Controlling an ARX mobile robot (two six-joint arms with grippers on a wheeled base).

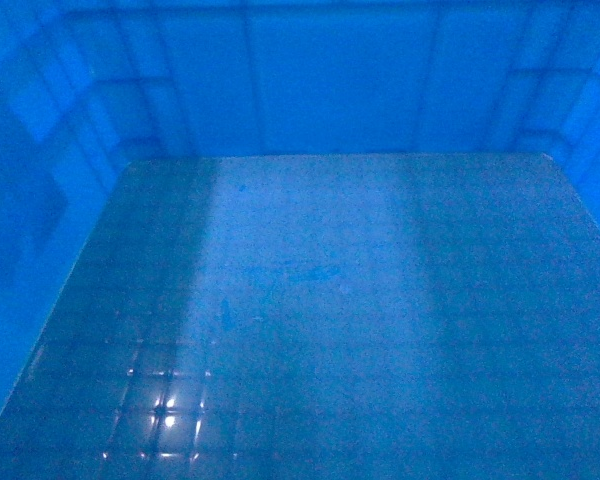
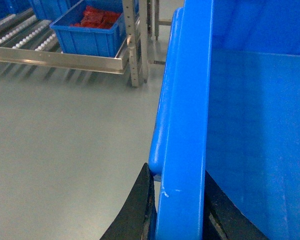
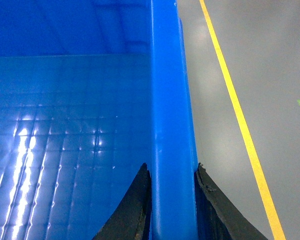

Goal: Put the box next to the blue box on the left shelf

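- Nearest the left wrist camera, the left gripper pinched the thick left rim of the large bright-blue plastic crate, one black finger outside the wall and the other inside.
- The right gripper clamped the crate's right rim the same way, a dark finger inside and its mate outside, both pressed against the plastic.
- Each wrist pointed along its own rim.
- The crate hung between the two grippers, above the grey floor; its glossy grid-embossed floor and ribbed far wall filled the head view.
- A yellow floor line ran beside the crate's right side.
- Farther off to the left stood a metal roller-rack shelf carrying a smaller blue plastic bin of red items, possibly packets; the crate was well apart from it.
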